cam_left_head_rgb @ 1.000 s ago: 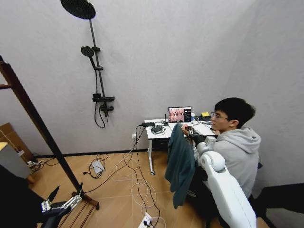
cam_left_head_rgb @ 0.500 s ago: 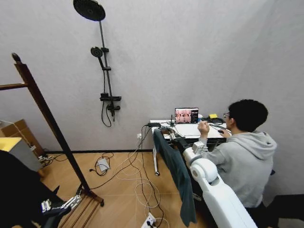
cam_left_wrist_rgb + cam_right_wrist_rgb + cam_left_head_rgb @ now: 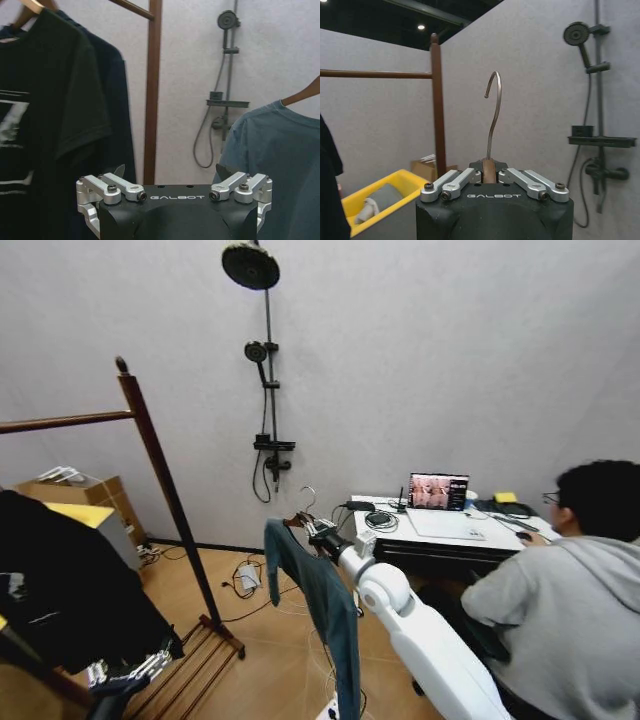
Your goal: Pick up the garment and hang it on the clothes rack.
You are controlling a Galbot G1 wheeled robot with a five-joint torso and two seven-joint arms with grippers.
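Observation:
The teal garment (image 3: pixel 325 600) hangs on a wooden hanger whose metal hook (image 3: pixel 493 107) stands up above my right gripper (image 3: pixel 490 175). That gripper (image 3: pixel 313 531) is shut on the hanger's neck and holds it out at mid-height, right of the clothes rack (image 3: pixel 165 490). The rack's post (image 3: pixel 437 105) and bar (image 3: pixel 375 74) stand beyond the hook, apart from it. My left gripper (image 3: pixel 172 172) is open and empty, low at the bottom left (image 3: pixel 125 675) by the rack's foot. It faces the post (image 3: pixel 151 90), with the garment (image 3: pixel 270 165) off to one side.
Black and dark shirts (image 3: pixel 70 590) hang on the rack's near part (image 3: pixel 50 115). A yellow bin (image 3: pixel 395 190) and cardboard boxes (image 3: pixel 80 490) sit behind it. A shower fitting (image 3: pixel 268 390) is on the wall, cables (image 3: pixel 250 585) lie on the floor, and a desk (image 3: pixel 440 530) stands at right.
The whole view has swung left, so the rack's bar, post and hung clothes now show more fully. My right arm has come round with the garment and is nearer the post.

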